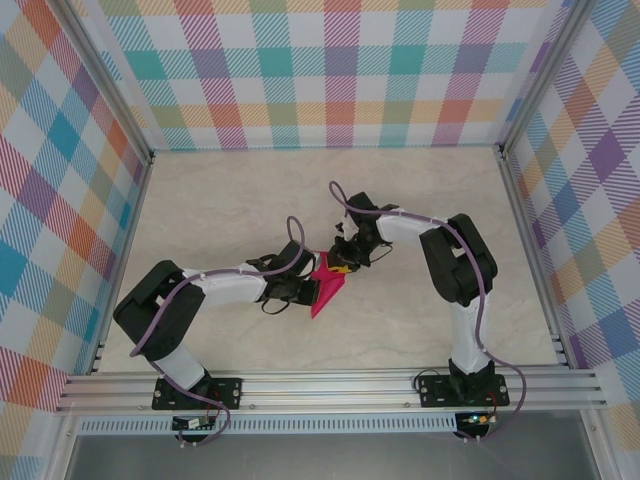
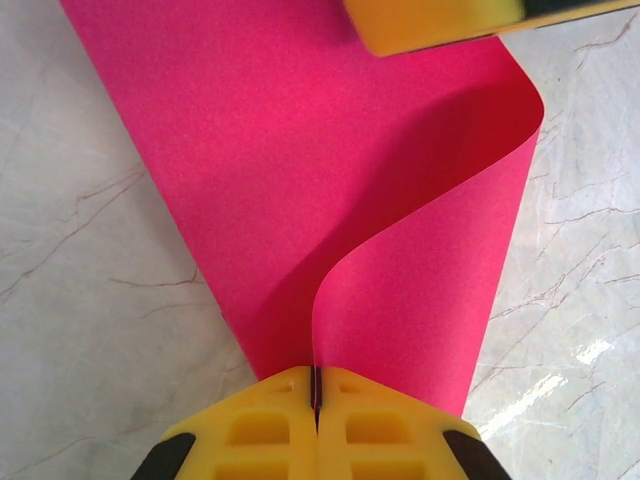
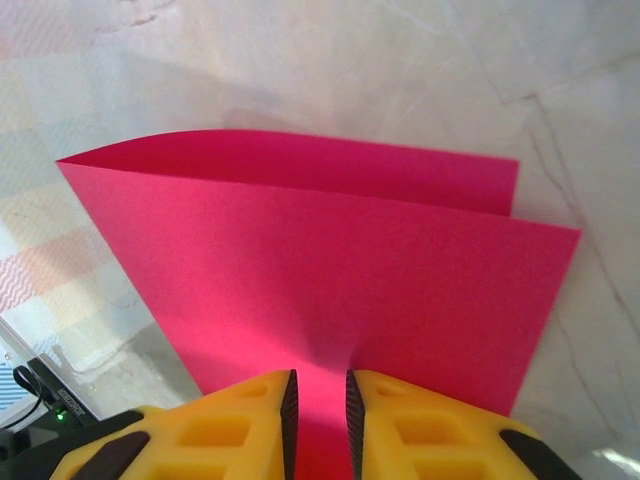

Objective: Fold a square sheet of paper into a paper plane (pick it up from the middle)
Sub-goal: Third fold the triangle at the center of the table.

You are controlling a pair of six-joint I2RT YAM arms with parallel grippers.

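– Between the left claw's (image 2: 316, 400) fingers, what do you see?

– An edge of the paper (image 2: 300, 170). The two yellow fingers are pressed together with no gap, and the sheet is pinched in the seam. Ahead of that claw the paper spreads away over the table (image 2: 80, 300). One flap rises from the fingertips and bends over to the right in a soft curve.

– And the right claw (image 3: 318, 395)?

– Its fingers stand a narrow slit apart. The broad face of the paper shows through that slit, and the gap is wider than the thin sheet. I would call it slightly open over the paper, not clamped. Beyond its fingertips the paper shows two layers that meet in a point off to the left.

– How are the arms set?

– From above, the left arm (image 1: 170, 320) has its elbow out to the left, and its forearm reaches right toward the middle of the table. The right arm (image 1: 460, 260) goes up from its base to a bent elbow, then reaches left. The claws face each other with the paper between them. A yellow finger of the right claw shows over the far part of the sheet from the left wrist.
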